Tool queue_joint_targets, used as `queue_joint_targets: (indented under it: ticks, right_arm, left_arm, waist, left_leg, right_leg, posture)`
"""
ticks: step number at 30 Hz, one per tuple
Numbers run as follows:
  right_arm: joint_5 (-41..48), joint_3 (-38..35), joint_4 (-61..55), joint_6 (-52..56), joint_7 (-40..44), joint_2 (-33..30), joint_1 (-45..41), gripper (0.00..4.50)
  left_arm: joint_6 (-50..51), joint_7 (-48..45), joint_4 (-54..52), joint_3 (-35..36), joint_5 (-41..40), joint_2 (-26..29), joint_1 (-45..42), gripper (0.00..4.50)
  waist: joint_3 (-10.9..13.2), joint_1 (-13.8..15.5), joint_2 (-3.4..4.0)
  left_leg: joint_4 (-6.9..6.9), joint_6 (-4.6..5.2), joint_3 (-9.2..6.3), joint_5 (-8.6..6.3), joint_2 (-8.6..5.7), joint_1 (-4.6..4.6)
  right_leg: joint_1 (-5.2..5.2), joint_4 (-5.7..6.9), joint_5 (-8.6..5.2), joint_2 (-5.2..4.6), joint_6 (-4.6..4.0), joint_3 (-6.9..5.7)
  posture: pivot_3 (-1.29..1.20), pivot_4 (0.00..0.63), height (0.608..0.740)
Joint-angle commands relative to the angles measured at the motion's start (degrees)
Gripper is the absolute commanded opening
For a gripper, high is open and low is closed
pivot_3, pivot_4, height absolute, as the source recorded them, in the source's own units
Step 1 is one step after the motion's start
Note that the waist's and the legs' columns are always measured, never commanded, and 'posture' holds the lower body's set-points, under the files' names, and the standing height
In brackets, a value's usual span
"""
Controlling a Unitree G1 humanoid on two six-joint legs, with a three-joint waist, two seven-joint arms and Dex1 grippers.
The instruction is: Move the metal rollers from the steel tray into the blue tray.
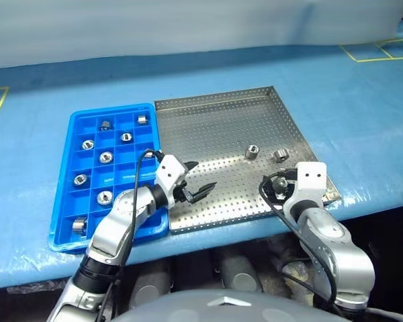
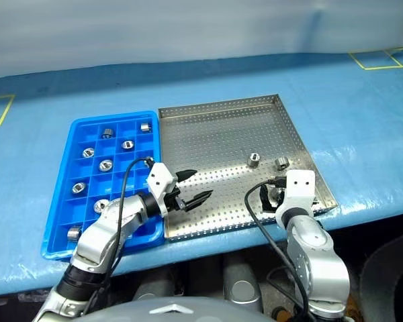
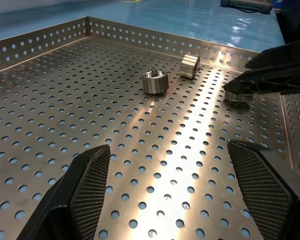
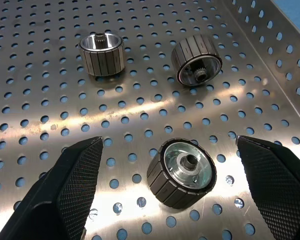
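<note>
While the right gripper (image 4: 165, 185) hangs low over the near right corner of the steel tray (image 1: 215, 127), its two black fingers (image 4: 72, 185) are spread wide with nothing pinched; one roller (image 4: 182, 172) stands on the tray floor between them, touching neither finger, tipped so that its open face and dark central hole look up; two more rollers lie a little farther in, apart from each other, the left one (image 1: 252, 151) upright on its end, the right one (image 1: 281, 155) on its side near the tray's right rim; the left gripper (image 1: 196, 180) hovers over the near left part of the tray, just right of the blue tray (image 1: 76, 127), its fingers also spread and empty, pointing right towards the rollers, which lie well apart from it; the blue tray sits against the steel tray's left edge, and nine rollers (image 1: 106, 157) rest singly in its square compartments, scattered from the far row to the near left corner; both trays lie on a blue table covering (image 1: 363, 121) marked with yellow lines (image 1: 379, 52) at the far right and far left, and a pale wall runs behind it; the rollers are short, shiny silver cylinders with grooved sides; the steel tray is silver-grey with a low rim, its floor and rim pierced by rows of small holes, through which the blue covering shows.
</note>
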Motion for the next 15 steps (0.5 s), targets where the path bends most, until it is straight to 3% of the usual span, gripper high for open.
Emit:
queue_joint_targets:
  ticks: [1,8,11,15]
  right_arm:
    - [0.7,-2.7,0.3,4.6,-1.6,1.6,-3.6,4.50]
    - [0.8,-7.2,-0.8,18.2,-3.4,4.4,-10.9,4.50]
    - [0.8,-8.0,-1.7,23.6,-3.0,4.5,-13.2,3.95]
    - [1.3,-7.7,-3.6,29.6,-2.1,3.7,-15.3,2.61]
  left_arm:
    - [-1.3,0.0,-2.0,0.4,-0.6,-0.3,0.0,4.08]
    - [-1.2,0.3,-2.1,-0.1,-0.3,-0.4,0.1,4.08]
    - [-1.2,0.4,-2.2,-0.2,-0.2,-0.4,0.1,4.12]
    - [-1.3,0.3,-2.2,-0.4,-0.2,-0.2,0.0,4.12]
  waist:
    - [0.0,0.0,0.00]
    - [0.0,1.2,0.03]
    - [0.0,1.7,0.06]
    - [-0.1,1.9,0.15]
  left_leg:
    - [0.00,0.00,0.01,0.00,0.00,0.00]
    - [-0.01,0.01,0.01,-0.01,0.00,-0.01]
    - [-0.01,0.02,0.01,-0.01,0.00,-0.01]
    - [-0.02,0.03,0.02,-0.01,-0.01,-0.01]
  right_leg:
    - [0.00,0.00,0.00,0.00,0.00,0.01]
    - [-0.02,0.01,0.01,0.01,0.01,0.02]
    - [-0.03,0.01,0.01,0.00,0.00,0.00]
    - [-0.03,0.00,0.01,0.00,0.00,0.01]
  posture:
    - [-0.15,0.150,0.740]
    - [-0.12,0.150,0.740]
    - [-0.12,0.150,0.740]
    - [-0.12,0.150,0.740]
